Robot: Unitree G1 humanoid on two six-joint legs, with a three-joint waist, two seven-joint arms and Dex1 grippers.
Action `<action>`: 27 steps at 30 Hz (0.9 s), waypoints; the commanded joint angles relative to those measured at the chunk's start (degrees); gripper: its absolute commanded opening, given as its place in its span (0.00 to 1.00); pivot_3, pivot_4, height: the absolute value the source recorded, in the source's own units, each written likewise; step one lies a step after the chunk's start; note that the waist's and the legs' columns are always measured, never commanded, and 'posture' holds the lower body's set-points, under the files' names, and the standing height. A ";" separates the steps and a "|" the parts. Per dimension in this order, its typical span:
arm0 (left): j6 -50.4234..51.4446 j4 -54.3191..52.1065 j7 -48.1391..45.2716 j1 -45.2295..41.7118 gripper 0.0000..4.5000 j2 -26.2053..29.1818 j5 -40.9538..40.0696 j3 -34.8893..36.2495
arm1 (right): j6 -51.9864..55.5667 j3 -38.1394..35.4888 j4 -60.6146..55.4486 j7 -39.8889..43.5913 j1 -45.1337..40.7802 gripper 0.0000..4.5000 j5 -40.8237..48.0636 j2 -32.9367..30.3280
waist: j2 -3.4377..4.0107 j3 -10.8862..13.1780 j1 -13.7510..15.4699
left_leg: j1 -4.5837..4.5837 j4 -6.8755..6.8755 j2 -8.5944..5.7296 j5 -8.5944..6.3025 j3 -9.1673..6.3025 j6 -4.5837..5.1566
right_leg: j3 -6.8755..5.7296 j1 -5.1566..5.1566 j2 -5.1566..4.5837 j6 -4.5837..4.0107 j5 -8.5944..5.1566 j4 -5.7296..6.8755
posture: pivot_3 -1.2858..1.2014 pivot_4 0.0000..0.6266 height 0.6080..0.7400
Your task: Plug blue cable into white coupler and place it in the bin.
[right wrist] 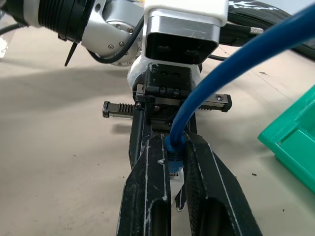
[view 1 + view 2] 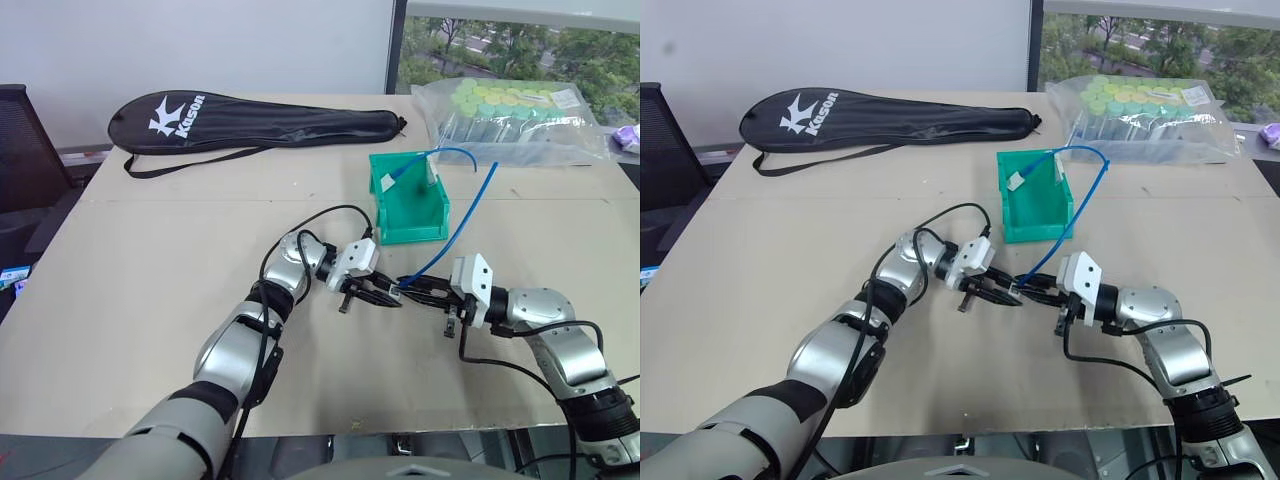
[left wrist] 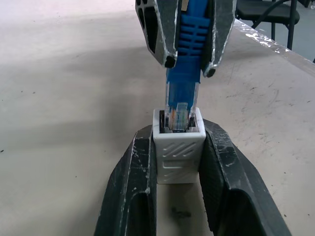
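Note:
My left gripper (image 3: 178,133) is shut on the white coupler (image 3: 178,155), a small ribbed cube with its socket facing my right gripper (image 3: 189,66). That gripper is shut on the blue cable (image 3: 189,37) just behind its clear plug (image 3: 179,118). The plug's tip sits in the socket mouth. The two grippers meet tip to tip low over the table, in front of the green bin (image 2: 408,205). From the right gripper (image 2: 412,286) the cable (image 2: 462,222) arcs up and back, and its far end lies inside the bin.
A black racket bag (image 2: 250,120) lies at the back left of the tan table (image 2: 150,260). At the back right lies a clear bag of green-capped tubes (image 2: 510,115). A dark chair (image 2: 20,150) stands off the table's left edge.

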 commanded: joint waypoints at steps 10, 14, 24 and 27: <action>-1.24 0.91 0.01 0.49 0.13 -0.36 2.88 0.52 | 12.36 10.34 5.74 1.76 -3.86 0.00 -7.88 -2.69 | -0.26 -0.26 -0.15 | 0.13 0.00 0.03 0.00 -0.02 0.00 | 0.00 0.02 0.01 -0.01 0.00 0.15 | 0.52 0.24 1.00; -0.98 0.69 0.42 0.65 0.13 -0.60 2.91 1.26 | 14.16 12.09 9.61 2.24 -2.79 0.00 -8.25 -2.30 | -0.63 -0.85 -0.17 | 0.30 -0.01 0.11 0.00 -0.05 0.00 | 0.00 0.15 0.02 -0.04 -0.02 0.19 | 0.52 0.24 1.00; -1.08 -0.42 0.50 2.44 0.13 -0.12 3.52 2.03 | 12.67 -1.28 -1.11 -0.27 -4.25 0.00 7.61 5.45 | -0.64 -1.03 -0.63 | 0.51 -0.04 0.35 -0.01 -0.01 0.00 | 0.09 0.25 0.15 -0.27 -0.11 0.29 | 0.52 0.24 1.00; -0.45 -1.44 0.51 3.32 0.13 0.09 2.93 2.71 | 15.23 -3.53 -4.73 -1.10 -4.93 0.00 10.03 4.69 | -0.54 -0.94 -0.42 | 0.14 0.00 0.32 0.00 -0.03 0.00 | 0.08 -0.06 0.14 -0.09 0.01 0.30 | 0.52 0.24 1.00</action>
